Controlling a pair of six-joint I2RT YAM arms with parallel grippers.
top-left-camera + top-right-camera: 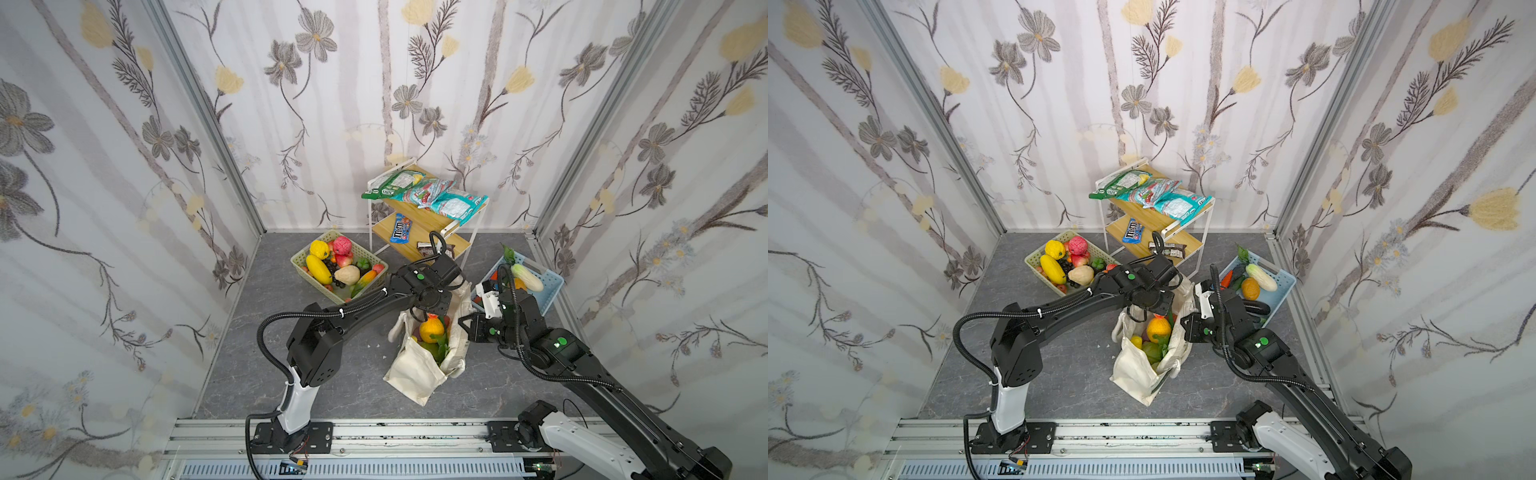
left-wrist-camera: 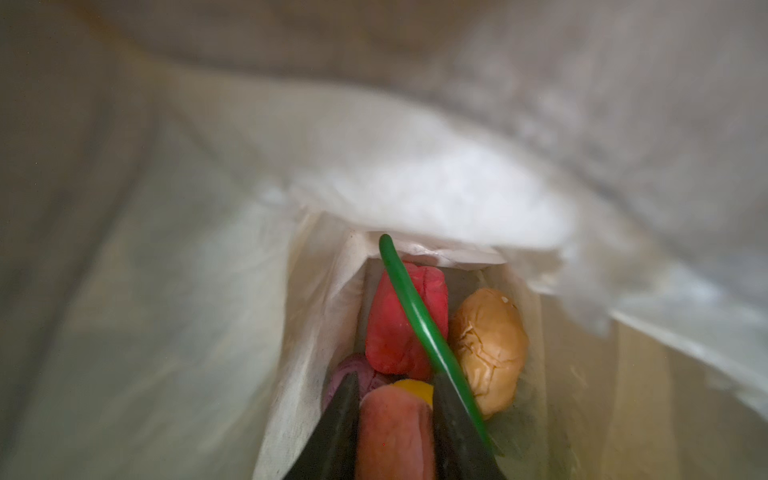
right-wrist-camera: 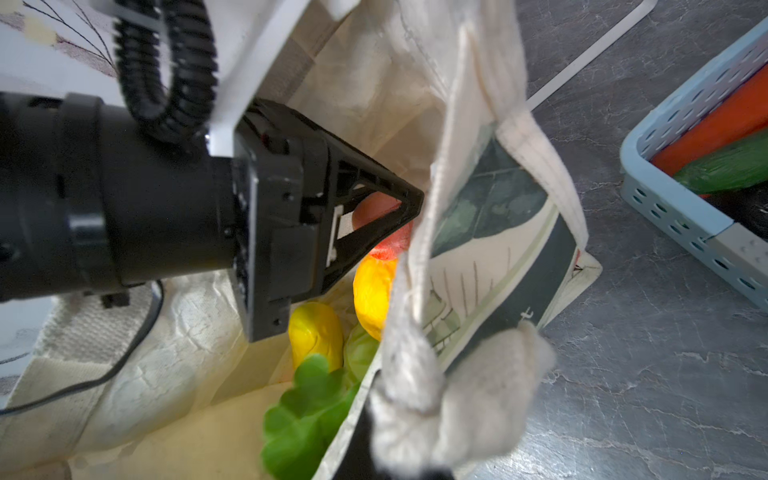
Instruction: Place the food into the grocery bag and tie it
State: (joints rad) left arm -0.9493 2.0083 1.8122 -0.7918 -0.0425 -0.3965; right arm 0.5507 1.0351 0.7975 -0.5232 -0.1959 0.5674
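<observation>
canvas grocery bag (image 1: 409,370) pinched by right tool (image 1: 464,325); left tool (image 2: 397,380) inside, seemingly clamped on pink fruit (image 2: 395,434).

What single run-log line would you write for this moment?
left gripper: inside grocery bag, shut on pink fruit | right gripper: shut on grocery bag rim | stage: loading, bag untied
</observation>
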